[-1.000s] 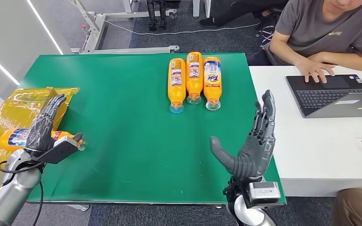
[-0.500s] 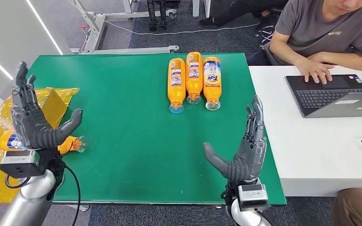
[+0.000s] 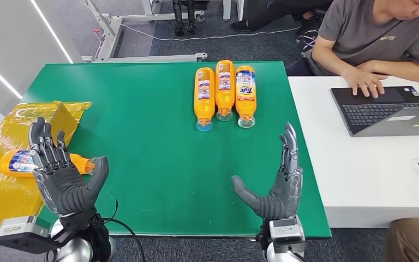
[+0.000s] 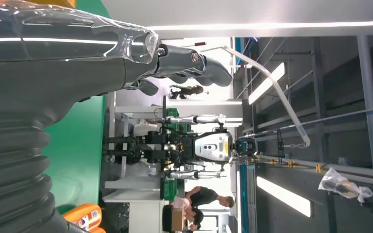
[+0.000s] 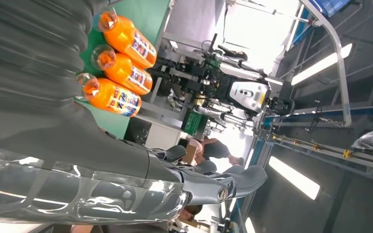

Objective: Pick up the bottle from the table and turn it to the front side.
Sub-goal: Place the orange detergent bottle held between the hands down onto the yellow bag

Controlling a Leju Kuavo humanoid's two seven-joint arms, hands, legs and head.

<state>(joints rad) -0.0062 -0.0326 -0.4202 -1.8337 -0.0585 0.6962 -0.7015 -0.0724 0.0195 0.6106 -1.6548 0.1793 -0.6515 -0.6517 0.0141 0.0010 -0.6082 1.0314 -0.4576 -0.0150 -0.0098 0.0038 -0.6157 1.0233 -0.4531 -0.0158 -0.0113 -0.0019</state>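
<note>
Bottle (image 3: 43,162) on surface (image 3: 142,136): prob. light, stiff, slick plastic; grab mid-body. Left hand (image 3: 65,177), right hand (image 3: 275,185) both spread, holding nothing.

A robotics lab: another robot (image 4: 209,145) hangs in a metal frame (image 5: 320,29) beyond the green table (image 3: 153,142), and beside that table a person (image 3: 376,38) works at a laptop (image 3: 382,109).

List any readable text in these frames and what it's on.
"Tide": label of the rightmost bottle in the row of three.
Middle bottle and left bottle of the row: labels too small to read.
Bottle on the yellow bag: label blurred.
Laptop keys: unreadable.
</note>
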